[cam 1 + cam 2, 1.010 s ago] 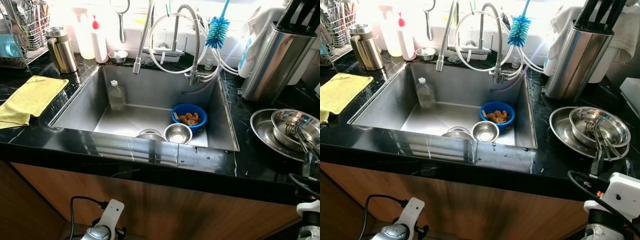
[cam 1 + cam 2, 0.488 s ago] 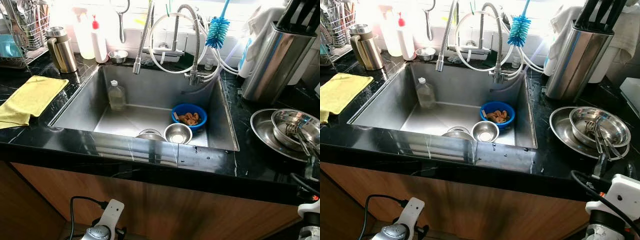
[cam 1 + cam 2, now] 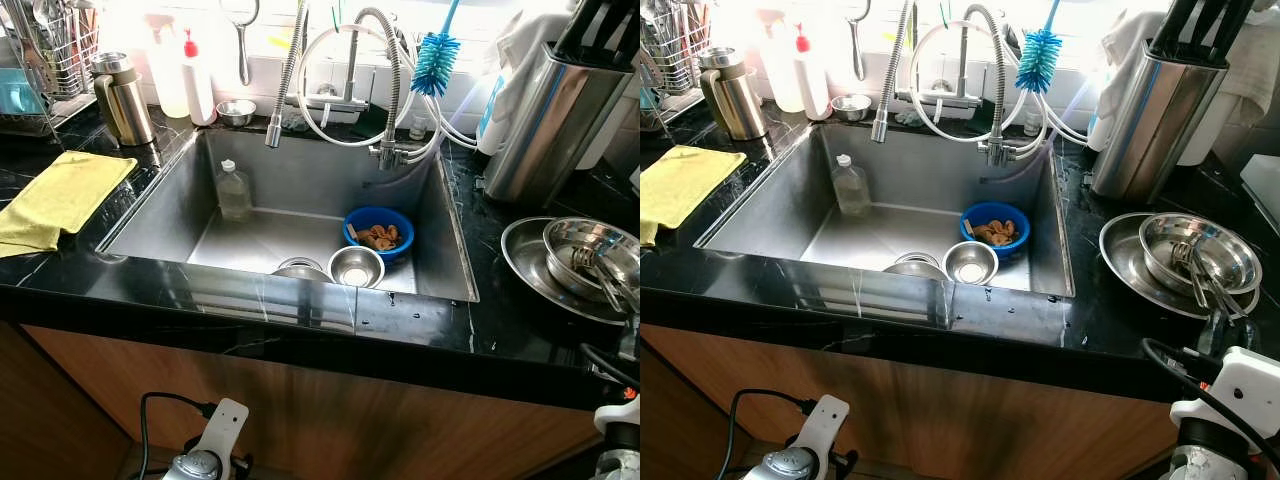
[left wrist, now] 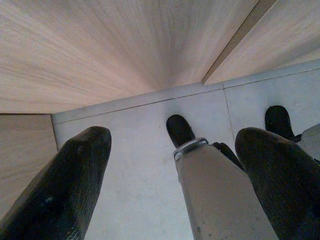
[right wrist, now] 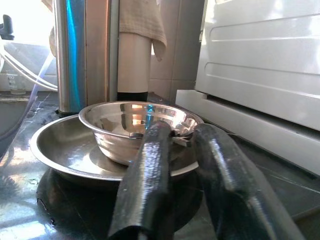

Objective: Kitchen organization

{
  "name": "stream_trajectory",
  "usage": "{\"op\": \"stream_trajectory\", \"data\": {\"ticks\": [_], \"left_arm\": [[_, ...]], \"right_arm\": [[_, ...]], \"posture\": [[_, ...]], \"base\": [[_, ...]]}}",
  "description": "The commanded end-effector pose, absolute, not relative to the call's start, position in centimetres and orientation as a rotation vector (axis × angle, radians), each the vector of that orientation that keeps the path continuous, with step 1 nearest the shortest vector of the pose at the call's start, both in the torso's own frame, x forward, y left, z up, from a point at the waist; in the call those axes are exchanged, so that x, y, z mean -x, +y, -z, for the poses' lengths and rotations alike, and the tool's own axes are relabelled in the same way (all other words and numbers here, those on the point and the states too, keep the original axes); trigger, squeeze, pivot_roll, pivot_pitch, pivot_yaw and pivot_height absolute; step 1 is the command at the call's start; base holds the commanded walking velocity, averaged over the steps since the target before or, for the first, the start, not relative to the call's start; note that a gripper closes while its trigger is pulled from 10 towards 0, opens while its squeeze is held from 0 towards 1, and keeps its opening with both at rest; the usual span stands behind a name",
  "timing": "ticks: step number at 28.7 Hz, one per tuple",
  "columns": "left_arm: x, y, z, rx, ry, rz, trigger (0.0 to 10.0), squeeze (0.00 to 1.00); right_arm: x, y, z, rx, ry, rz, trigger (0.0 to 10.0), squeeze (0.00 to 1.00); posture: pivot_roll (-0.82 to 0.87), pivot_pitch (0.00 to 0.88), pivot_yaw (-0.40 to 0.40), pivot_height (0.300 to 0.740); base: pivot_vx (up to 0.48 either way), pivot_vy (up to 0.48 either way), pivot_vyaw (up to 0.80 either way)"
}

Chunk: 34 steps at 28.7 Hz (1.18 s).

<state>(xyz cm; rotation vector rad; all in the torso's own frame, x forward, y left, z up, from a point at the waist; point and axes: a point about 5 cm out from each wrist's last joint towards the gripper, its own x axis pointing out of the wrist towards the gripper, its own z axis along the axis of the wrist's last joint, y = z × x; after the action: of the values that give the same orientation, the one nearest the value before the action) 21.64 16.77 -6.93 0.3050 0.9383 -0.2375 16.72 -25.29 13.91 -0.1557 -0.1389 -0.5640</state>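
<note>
Lying on the far left of the black tabletop [image 3: 60, 290] is a yellow cloth [image 3: 60, 198]. Behind it stands a wire rack [image 3: 50, 50] with things in it. Next comes a steel jug [image 3: 122, 98], then a white bottle [image 3: 198, 80] with a red top, and a tiny steel dish [image 3: 236, 112] near the wall.

The sink [image 3: 160, 205] is in the middle. A clear bottle [image 3: 233, 191] stands in its back left part. At the front of the sink sits a small steel bowl [image 3: 356, 266], with another steel thing just beside it on the left, partly hidden by the sink edge. A blue bowl [image 3: 379, 232] with brown bits in it touches the small steel bowl from behind. The tap [image 3: 385, 90] and its hoses loop over the sink, and a blue brush [image 3: 435, 62] hangs by them.

To the right, a tall steel holder [image 3: 1148, 110] stands on the tabletop. In front of it is a wide steel plate [image 3: 1125, 262] with a steel bowl [image 3: 1195, 250] sitting in it. Some steel cutlery lies in that bowl.

The left gripper [image 4: 172, 170] hangs low by the wooden cupboard front, over the pale floor [image 4: 135, 150]. Its fingers [image 4: 70, 185] are wide apart and hold nothing.

The right gripper [image 5: 185, 180] is low, just in front of the plate and bowl. Its fingers [image 5: 150, 170] have a small gap between them and hold nothing.
</note>
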Motion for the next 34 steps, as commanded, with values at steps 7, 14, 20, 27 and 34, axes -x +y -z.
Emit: {"op": "stream_trajectory", "data": {"ticks": [7, 14, 20, 27, 34], "left_arm": [[-21.9, 16.8, 6.8, -0.308, 0.923, 0.235, 10.0, 0.00], [-22.0, 16.8, 6.7, -0.310, 0.921, 0.233, 10.0, 0.00], [-22.1, 16.8, 6.7, -0.309, 0.919, 0.233, 10.0, 0.00], [-22.0, 16.8, 6.7, -0.307, 0.920, 0.229, 10.0, 0.00], [-22.1, 16.9, 6.7, -0.306, 0.920, 0.228, 10.0, 0.00]], "right_arm": [[-16.8, -25.6, -14.1, 0.159, -0.147, 0.574, 0.0, 0.00], [-17.0, -25.5, -14.3, 0.159, -0.155, 0.565, 0.0, 0.00], [-17.1, -25.4, -14.6, 0.160, -0.165, 0.553, 1.2, 0.00], [-17.9, -24.9, -17.1, 0.176, -0.268, 0.520, 10.0, 0.00], [-18.2, -24.8, -18.3, 0.181, -0.309, 0.509, 10.0, 0.00]], "posture": [[0.00, 0.015, -0.048, 0.736], [0.00, 0.012, -0.050, 0.736], [0.00, 0.013, -0.051, 0.736], [0.00, 0.016, -0.050, 0.736], [0.00, 0.016, -0.052, 0.736]], "base": [[0.000, 0.000, 0.00], [0.000, 0.000, 0.00], [0.000, 0.000, 0.00], [0.000, 0.000, 0.00], [0.000, 0.000, 0.00]]}}
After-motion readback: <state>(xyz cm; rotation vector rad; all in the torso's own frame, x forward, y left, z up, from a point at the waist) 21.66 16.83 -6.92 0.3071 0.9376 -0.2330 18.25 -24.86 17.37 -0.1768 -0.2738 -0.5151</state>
